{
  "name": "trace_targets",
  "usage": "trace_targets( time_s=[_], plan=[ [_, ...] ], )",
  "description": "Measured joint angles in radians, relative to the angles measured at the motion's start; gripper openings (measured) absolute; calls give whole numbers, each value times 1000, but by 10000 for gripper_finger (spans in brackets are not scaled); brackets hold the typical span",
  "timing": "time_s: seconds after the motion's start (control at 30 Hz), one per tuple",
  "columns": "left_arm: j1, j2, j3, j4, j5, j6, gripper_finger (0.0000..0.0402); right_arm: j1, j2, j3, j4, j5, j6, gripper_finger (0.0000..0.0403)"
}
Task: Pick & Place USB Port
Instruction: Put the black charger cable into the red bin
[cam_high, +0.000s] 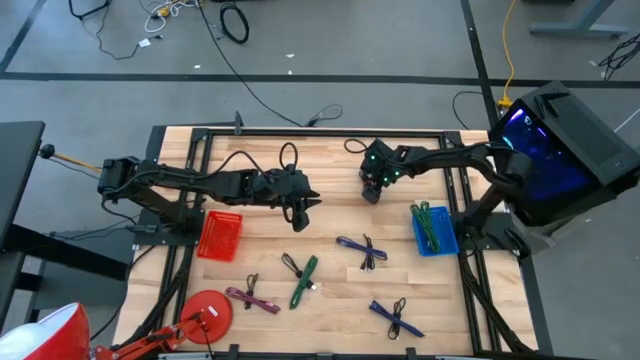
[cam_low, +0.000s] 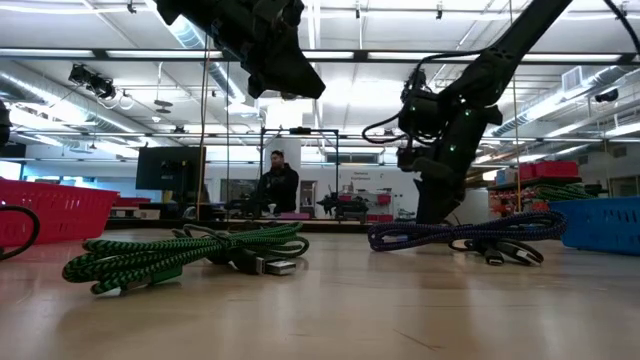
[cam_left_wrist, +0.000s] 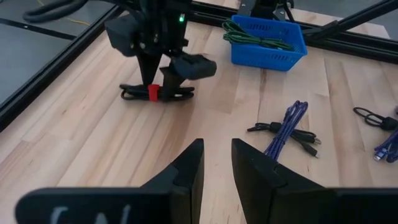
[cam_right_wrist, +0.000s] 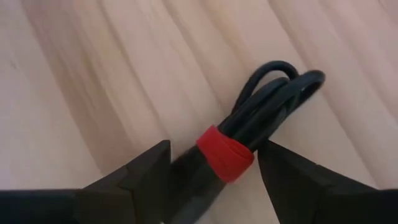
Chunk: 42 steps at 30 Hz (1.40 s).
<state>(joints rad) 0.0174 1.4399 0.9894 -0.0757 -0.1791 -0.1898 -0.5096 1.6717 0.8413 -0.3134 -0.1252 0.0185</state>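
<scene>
dark jointed arms, black cables looped along links; green lights on right arm wrist (cam_high: 378, 172).

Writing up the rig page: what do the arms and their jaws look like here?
Both arms are matte black and jointed. The right gripper has small green LEDs lit on its wrist housing, with black cable looped behind it. The left gripper has flat, wedge-shaped black jaws; white lettering marks its base, unreadable.
</scene>
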Motion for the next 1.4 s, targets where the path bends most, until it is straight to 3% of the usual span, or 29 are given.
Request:
trace_targets(
  time_s=[0.13,0.2,0.27,0.37,0.4,0.63,0.93,1.13,1.27,1.4],
  plan=[
    [0,0,0,0,0,-2,85,4,17,1,29,37,25,233],
    [0,0,0,0,0,-2,85,3,21,1,25,65,28,208],
    [0,0,0,0,0,-2,85,2,21,1,20,67,25,156],
    [0,0,0,0,0,-2,85,2,16,1,21,66,15,46],
    [0,0,0,0,-1,-2,85,2,16,1,25,66,7,34],
    [6,0,0,11,-8,-1,85,18,-58,13,86,-50,36,34],
    [26,0,0,201,14,80,85,145,-386,71,257,-158,41,34],
    [41,0,0,470,53,109,85,245,-537,70,290,-90,14,34],
    [48,0,0,616,59,131,85,312,-572,70,385,-95,-1,34],
    [54,3,0,731,145,131,85,366,-559,70,454,-82,-27,34]
  ],
)
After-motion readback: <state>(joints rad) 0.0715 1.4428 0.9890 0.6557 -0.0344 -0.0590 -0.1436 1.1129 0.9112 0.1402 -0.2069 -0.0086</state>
